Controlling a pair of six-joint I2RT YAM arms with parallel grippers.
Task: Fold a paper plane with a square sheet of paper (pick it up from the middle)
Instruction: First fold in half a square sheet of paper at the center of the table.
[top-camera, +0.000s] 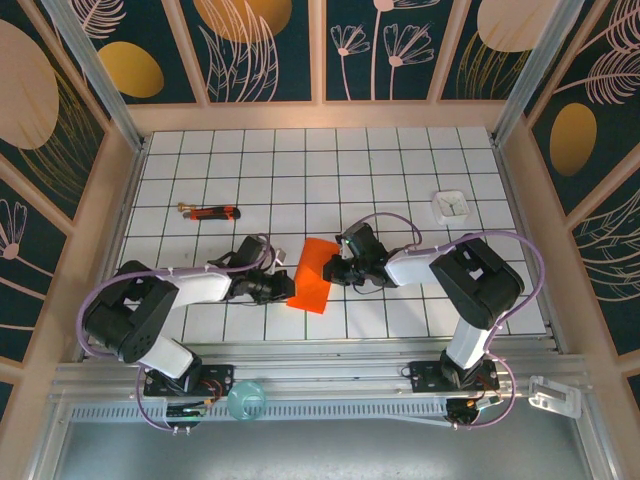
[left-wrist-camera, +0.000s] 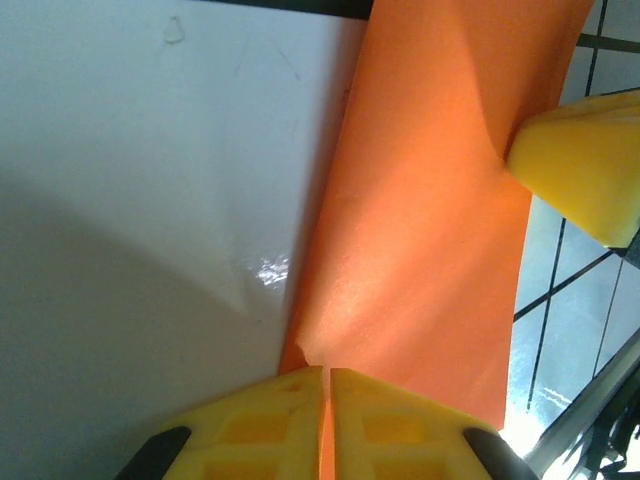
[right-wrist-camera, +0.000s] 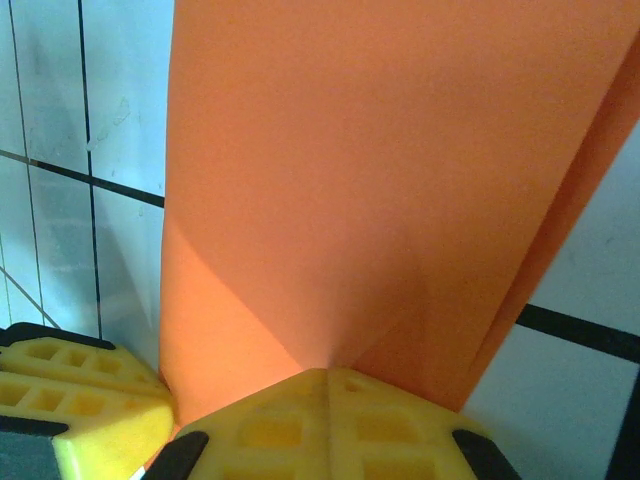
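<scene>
The square sheet of paper (top-camera: 312, 275), bright orange-red, is folded over into a narrow band and held just above the table's middle. My left gripper (top-camera: 287, 290) is nearly shut on its lower left edge. In the left wrist view the paper (left-wrist-camera: 420, 230) runs up from between my left gripper's (left-wrist-camera: 327, 372) slightly parted yellow fingers. My right gripper (top-camera: 336, 268) pinches the opposite edge. In the right wrist view creases fan out across the sheet (right-wrist-camera: 370, 170) from my right gripper (right-wrist-camera: 328, 374), whose fingers are pressed together. A paper plane is out of view.
A thin red-and-black stick-like tool (top-camera: 212, 212) lies at the back left. A small white square object (top-camera: 450, 206) sits at the back right. Wooden walls and metal posts enclose the white grid table (top-camera: 400, 160). A teal knob (top-camera: 246, 400) sits on the front rail.
</scene>
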